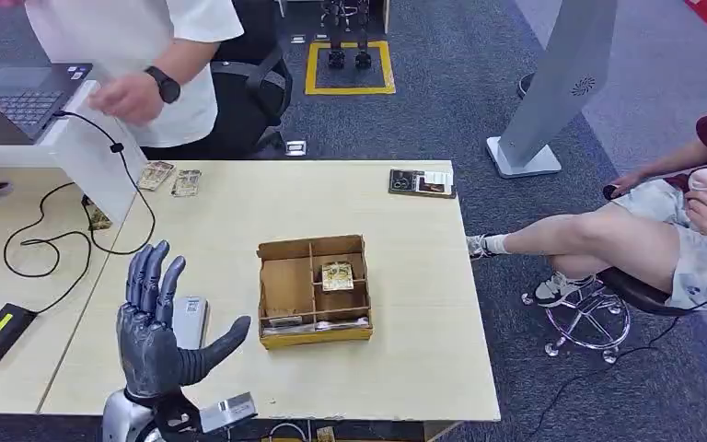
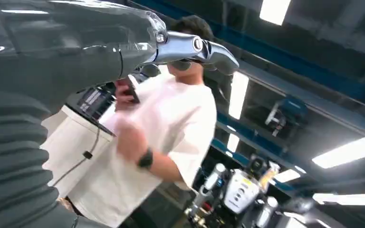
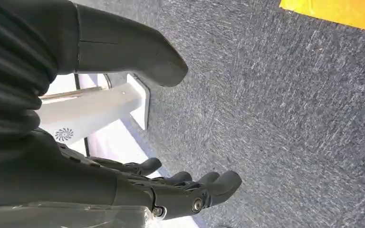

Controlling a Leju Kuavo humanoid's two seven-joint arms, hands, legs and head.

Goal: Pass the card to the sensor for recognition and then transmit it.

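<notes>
The left robot hand is hovering spread and empty near the surface's front edge, beside the cardboard box; the right robot hand is hanging spread, empty, over carpet.

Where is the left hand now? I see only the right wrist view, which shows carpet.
Observer: The left hand is raised over the table's near left part, fingers spread, holding nothing.
Operator: Is a card somewhere?
Observer: One yellowish card lies in a small compartment of the cardboard box on the table.
Operator: Is somebody near?
Observer: A person in a white shirt stands behind the table, beside a laptop.
</notes>
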